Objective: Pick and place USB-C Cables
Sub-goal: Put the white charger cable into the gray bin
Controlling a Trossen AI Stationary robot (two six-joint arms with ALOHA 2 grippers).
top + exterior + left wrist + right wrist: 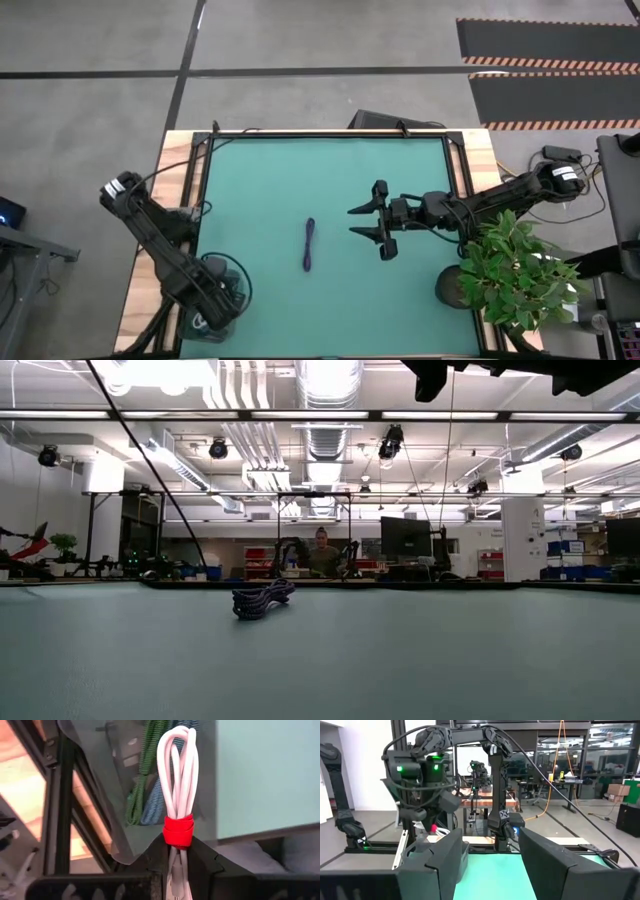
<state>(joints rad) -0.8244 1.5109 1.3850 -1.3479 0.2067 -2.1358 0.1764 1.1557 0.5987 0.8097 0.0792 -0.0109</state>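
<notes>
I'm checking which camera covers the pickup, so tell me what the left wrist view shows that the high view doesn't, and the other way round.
Only the left wrist view shows the white cable bundle with a red tie clamped in the left gripper, with green and blue bundles hanging behind it. Only the high view shows the dark purple bundle lying on the green mat, the right gripper open beside it, and the potted plant. Both show the left arm's end at the table's near left corner and part of the mat.

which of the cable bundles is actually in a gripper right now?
The white cable bundle with the red tie, clamped in the left gripper at the table's near-left corner. The dark purple bundle lies loose mid-mat; the green and blue ones sit behind, ungripped.
</notes>
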